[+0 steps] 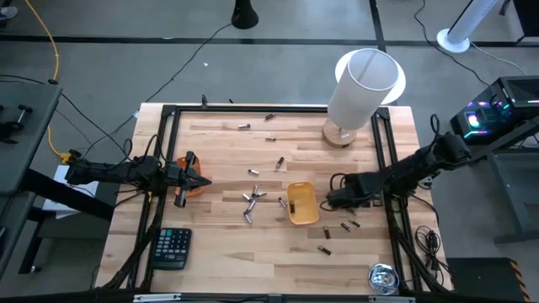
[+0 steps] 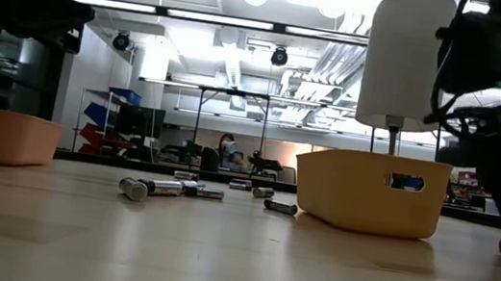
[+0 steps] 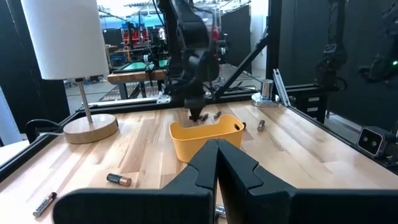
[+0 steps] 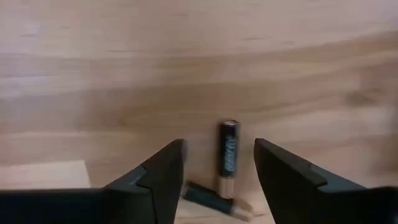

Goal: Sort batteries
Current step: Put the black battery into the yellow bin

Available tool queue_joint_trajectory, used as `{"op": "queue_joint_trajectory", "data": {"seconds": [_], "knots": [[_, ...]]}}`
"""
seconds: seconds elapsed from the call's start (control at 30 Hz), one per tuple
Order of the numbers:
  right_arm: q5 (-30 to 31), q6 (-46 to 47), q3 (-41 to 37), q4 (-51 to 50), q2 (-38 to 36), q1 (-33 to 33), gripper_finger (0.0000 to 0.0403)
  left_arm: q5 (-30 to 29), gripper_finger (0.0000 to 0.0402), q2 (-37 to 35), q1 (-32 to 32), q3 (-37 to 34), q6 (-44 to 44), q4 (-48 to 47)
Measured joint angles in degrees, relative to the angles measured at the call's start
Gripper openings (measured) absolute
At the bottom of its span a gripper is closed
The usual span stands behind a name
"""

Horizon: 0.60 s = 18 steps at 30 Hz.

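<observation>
Small batteries lie scattered on the wooden table, with a cluster [image 1: 253, 199] near the middle and several [image 1: 345, 225] to the right of the yellow tray [image 1: 301, 204]. My right gripper [image 1: 330, 200] is low beside that tray's right side. It is open, and its fingers stand on either side of a black battery with a copper end [image 4: 228, 155] without touching it. A second battery [image 4: 208, 198] lies just beside that one. My left gripper [image 3: 217, 148] is shut and hovers at the orange tray [image 1: 192, 187] near the table's left edge.
A white lamp [image 1: 362, 84] on a round wooden base stands at the far right. A black calculator [image 1: 171, 247] lies near the left front, and a shiny round object [image 1: 383, 279] sits at the right front corner. Black frame rails [image 1: 389, 168] run along the table's sides.
</observation>
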Motion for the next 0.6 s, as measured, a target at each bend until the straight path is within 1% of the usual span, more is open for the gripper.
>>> {"op": "queue_joint_trajectory", "data": {"seconds": [0.07, 0.13, 0.2, 0.27, 0.3, 0.37, 0.4, 0.5, 0.53, 0.57, 0.6], "knots": [[-0.53, -1.57, -2.47, 3.82, -0.40, -0.86, 0.0183, 0.00, 0.0000, 0.00, -0.02, -0.02, -0.02, -0.03], [-1.79, -2.92, -3.38, 5.23, -0.52, -1.21, 0.0159, 0.00, 0.0000, 0.00, 0.00, -0.01, 0.00, 0.00], [-1.42, -3.57, -2.74, 4.38, -0.40, -0.49, 0.0108, -0.04, 0.0000, -0.02, -0.02, -0.01, -0.02, 0.04], [-0.15, -5.48, -0.52, 1.06, -0.50, 0.12, 0.0038, 0.02, 0.0000, 0.01, 0.00, -0.02, -0.01, 0.10], [0.62, -6.33, 0.51, -0.82, -0.91, 0.27, 0.0022, -0.04, 0.0000, 0.13, 0.00, 0.00, -0.02, 0.22], [3.22, -6.90, 3.16, -5.46, -2.25, -0.38, 0.0020, -0.02, 0.0000, 0.15, 0.00, 0.00, -0.02, -0.07], [5.33, -7.34, 5.22, -5.66, -2.99, -0.83, 0.0020, -0.01, 0.0000, 0.15, 0.00, 0.00, -0.02, -0.08], [14.55, -8.44, 10.92, -7.36, -4.44, -0.88, 0.0007, 0.01, 0.0000, 0.14, 0.00, 0.00, -0.02, 0.02], [17.28, -9.88, 12.62, -6.17, -4.66, -0.85, 0.0007, 0.00, 0.0000, 0.13, 0.00, 0.00, -0.02, 0.05], [18.83, -11.92, 14.46, -2.45, -4.67, -0.87, 0.0009, 0.00, 0.0000, 0.16, 0.00, 0.00, -0.02, 0.17], [19.20, -14.40, 15.84, 1.92, -4.67, -1.09, 0.0010, 0.00, 0.0000, 0.25, 0.00, 0.00, -0.02, 0.20]]}}
